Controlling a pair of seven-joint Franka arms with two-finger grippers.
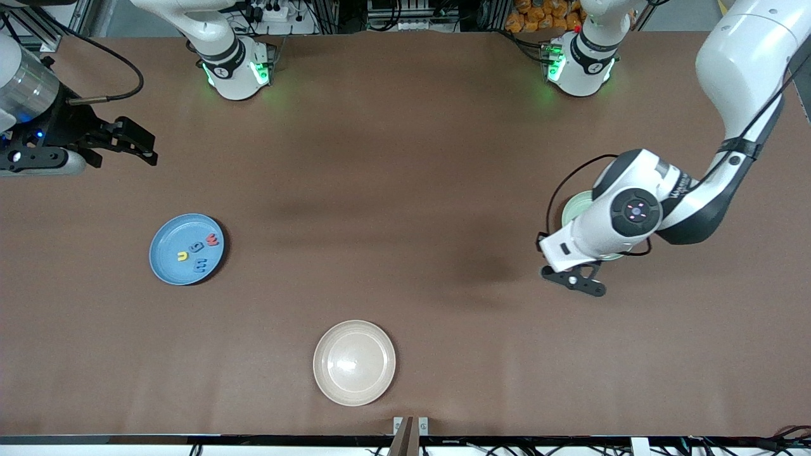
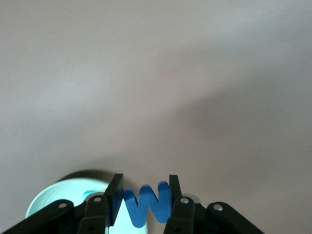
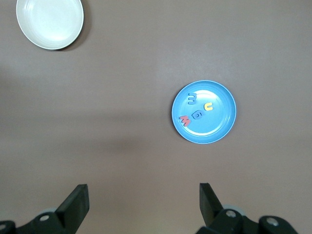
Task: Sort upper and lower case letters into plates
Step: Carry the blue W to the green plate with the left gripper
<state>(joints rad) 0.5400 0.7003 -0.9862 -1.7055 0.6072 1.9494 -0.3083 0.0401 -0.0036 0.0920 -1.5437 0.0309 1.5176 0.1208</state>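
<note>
My left gripper (image 2: 145, 179) is shut on a blue letter W (image 2: 146, 204) and holds it over the table just beside the pale mint green plate (image 2: 56, 201). A teal and yellow bit of letter (image 2: 92, 194) shows in that plate. In the front view the left arm's wrist hides most of the mint plate (image 1: 572, 212). The blue plate (image 1: 166, 240) holds several letters: a red one (image 1: 211, 240), two blue ones (image 1: 197, 246) and a yellow one (image 1: 183, 256). My right gripper (image 3: 144, 200) is open and empty, high over the table at the right arm's end (image 1: 136, 142).
A cream-beige round plate (image 1: 354, 362) lies empty near the table's front edge, closest to the front camera. It also shows in the right wrist view (image 3: 49, 23), as does the blue plate (image 3: 219, 124).
</note>
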